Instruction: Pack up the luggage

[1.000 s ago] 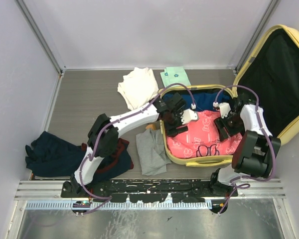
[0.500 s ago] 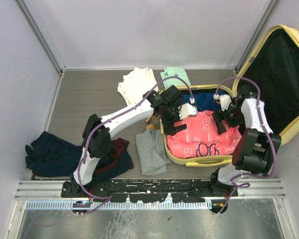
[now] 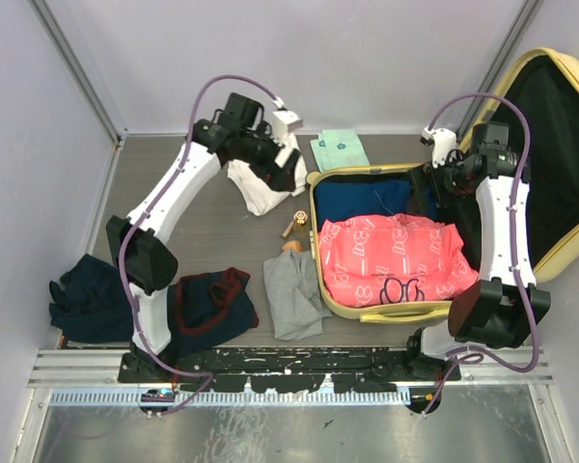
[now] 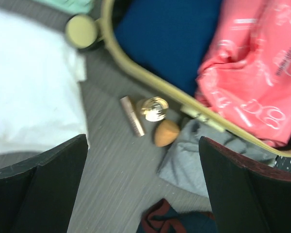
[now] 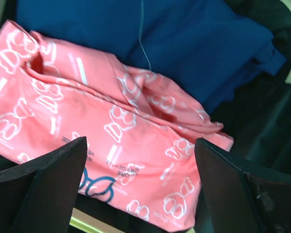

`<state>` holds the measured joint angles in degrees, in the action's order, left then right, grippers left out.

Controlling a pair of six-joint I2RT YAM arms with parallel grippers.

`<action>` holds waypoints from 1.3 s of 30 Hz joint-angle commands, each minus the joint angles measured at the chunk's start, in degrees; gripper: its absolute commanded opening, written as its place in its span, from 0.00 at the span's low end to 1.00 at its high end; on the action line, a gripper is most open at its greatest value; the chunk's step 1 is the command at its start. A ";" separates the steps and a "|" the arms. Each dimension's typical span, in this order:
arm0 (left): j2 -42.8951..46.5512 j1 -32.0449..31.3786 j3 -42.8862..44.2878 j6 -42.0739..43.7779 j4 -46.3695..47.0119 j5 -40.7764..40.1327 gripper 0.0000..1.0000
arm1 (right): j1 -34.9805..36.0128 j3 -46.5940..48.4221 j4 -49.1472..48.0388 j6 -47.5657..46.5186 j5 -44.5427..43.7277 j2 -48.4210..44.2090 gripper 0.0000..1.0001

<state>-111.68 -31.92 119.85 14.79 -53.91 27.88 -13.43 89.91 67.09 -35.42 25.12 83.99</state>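
Now pale yellow luggage, lid raised, black-lined, pink garment inside; left gripper, right gripper spread apart

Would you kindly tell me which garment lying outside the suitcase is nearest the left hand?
The cream-white garment, directly below the left hand; the mint garment, grey garment and red-trimmed navy garment all lie farther off.

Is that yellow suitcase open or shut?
Open. The suitcase has its lid tilted back; a pink garment and blue garment lie inside.
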 commanded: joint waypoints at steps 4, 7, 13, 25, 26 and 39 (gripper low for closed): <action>-7.51 10.90 2.41 -6.65 0.99 -0.29 0.99 | 4.69 2.02 -9.56 11.34 4.19 -3.12 0.97; -14.02 12.86 7.66 -5.56 -1.43 -2.91 1.00 | 5.12 2.78 -11.95 14.68 4.95 -3.32 0.97; -25.05 13.44 16.72 -6.21 0.23 -7.62 1.00 | 5.17 1.88 -17.55 20.44 5.75 -4.77 1.00; -33.32 13.52 16.02 1.01 -2.13 -15.41 0.83 | 5.24 0.92 -20.30 26.86 12.38 -6.22 1.00; -31.72 13.67 13.02 2.25 -2.31 -15.89 0.78 | 5.57 -0.21 -21.46 27.93 11.92 -6.74 1.00; -4.40 22.54 -29.79 15.41 -2.65 -15.28 0.56 | 18.65 -3.68 -28.93 35.31 3.46 -6.25 1.00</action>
<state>-123.15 -13.61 96.64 25.10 -50.72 11.31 2.57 86.35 43.97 -3.51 30.39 78.76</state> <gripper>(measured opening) 0.571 0.998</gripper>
